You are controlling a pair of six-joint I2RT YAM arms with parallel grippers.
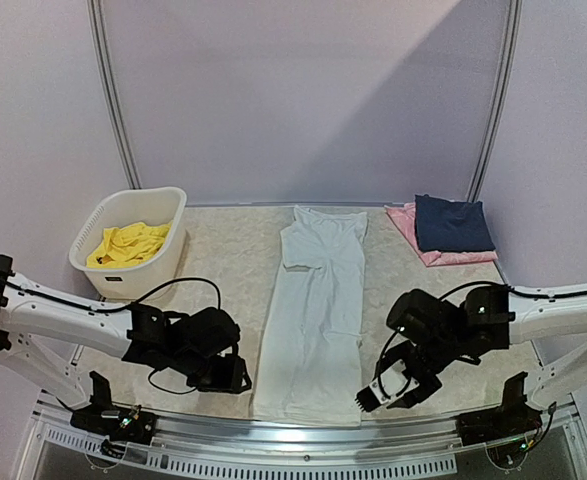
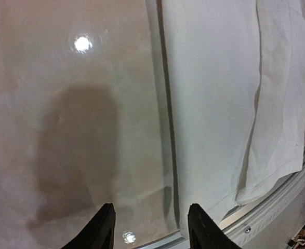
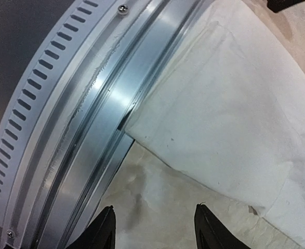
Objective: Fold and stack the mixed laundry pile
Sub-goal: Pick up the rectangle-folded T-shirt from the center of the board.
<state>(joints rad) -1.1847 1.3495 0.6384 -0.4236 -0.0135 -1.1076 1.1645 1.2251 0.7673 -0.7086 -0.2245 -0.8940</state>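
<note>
A white T-shirt lies folded into a long narrow strip down the middle of the table, its hem at the near edge. It also shows in the left wrist view and the right wrist view. Yellow shorts lie bunched in the white basket at the back left. My left gripper is open and empty, just left of the shirt's near end. My right gripper is open and empty, just right of the shirt's near corner.
A folded dark navy garment lies on a folded pink one at the back right. The table's metal front rail runs close by both grippers. Beige tabletop lies on either side of the shirt.
</note>
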